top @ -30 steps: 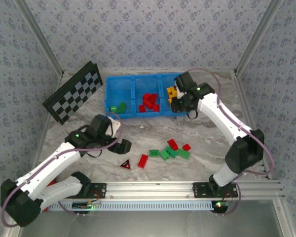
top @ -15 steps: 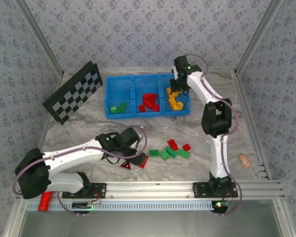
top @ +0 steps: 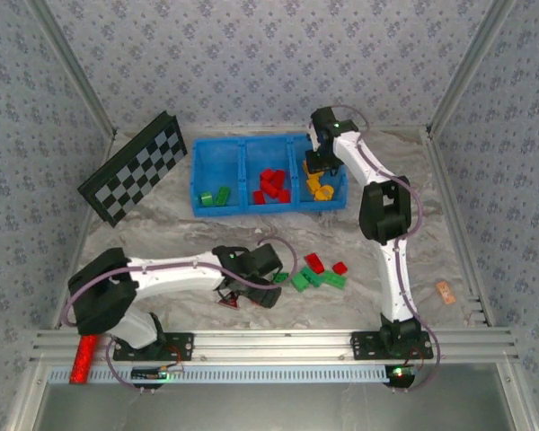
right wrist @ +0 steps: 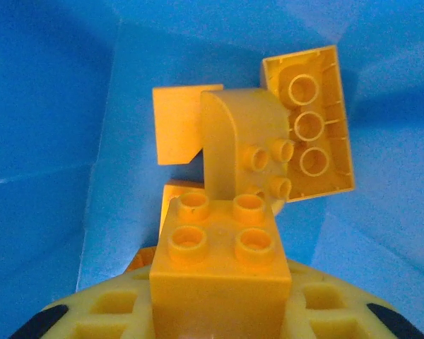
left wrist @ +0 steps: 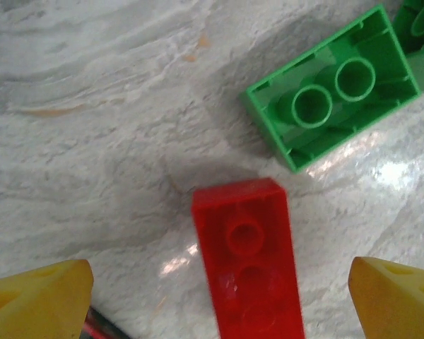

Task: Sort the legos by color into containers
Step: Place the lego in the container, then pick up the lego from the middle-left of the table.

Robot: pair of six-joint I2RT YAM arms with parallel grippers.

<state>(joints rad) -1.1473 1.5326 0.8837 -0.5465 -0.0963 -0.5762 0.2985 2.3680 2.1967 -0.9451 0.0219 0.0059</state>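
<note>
My left gripper [left wrist: 219, 300] is open low over the table, its yellow fingertips [left wrist: 39, 296] either side of an upside-down red lego [left wrist: 247, 261]. A green lego [left wrist: 332, 88] lies upside down just beyond it. From above, the left gripper [top: 259, 292] is left of a loose cluster of green legos [top: 310, 278] and red legos [top: 314, 262]. My right gripper [top: 319, 171] hangs over the right container of the blue bin [top: 242, 141]. The right gripper [right wrist: 219, 311] is shut on an orange-yellow lego [right wrist: 219, 261], above more yellow legos [right wrist: 311, 127].
Green legos [top: 216, 196] lie in the left container and red ones [top: 271, 186] in the middle one. A checkerboard [top: 135, 168] leans at the back left. A dark triangle [top: 226, 299] lies by the left gripper. A small orange piece [top: 446, 293] lies far right.
My left arm has stretched right and come down around the red lego. My right arm has come down with the yellow lego over the right container.
</note>
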